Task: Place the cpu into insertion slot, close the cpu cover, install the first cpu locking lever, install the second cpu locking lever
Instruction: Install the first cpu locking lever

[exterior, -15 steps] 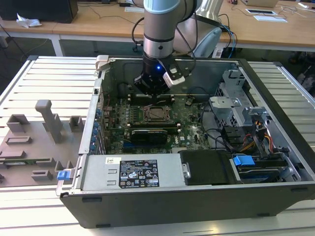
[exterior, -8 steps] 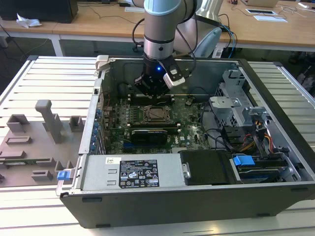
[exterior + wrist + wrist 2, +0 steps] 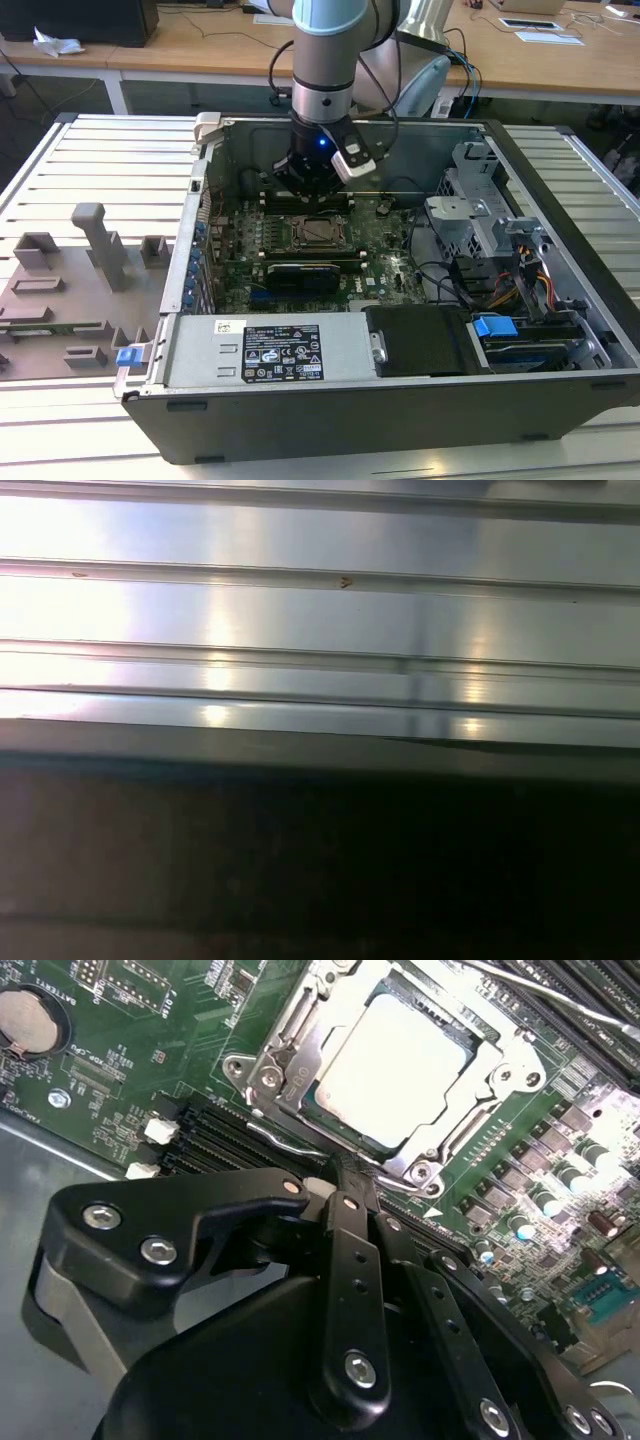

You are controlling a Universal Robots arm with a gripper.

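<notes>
One end effector [image 3: 345, 1175], beside cpu cover [image 3: 287, 1073] edge

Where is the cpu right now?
In the second wrist view the cpu sits in the insertion slot, framed by the cpu cover, just beyond the gripper.

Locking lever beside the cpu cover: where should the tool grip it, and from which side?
Grip the locking lever at its curved stretch, coming in over the memory slots: the thin wire hugs the cpu cover, so likely only that side is open.
</notes>
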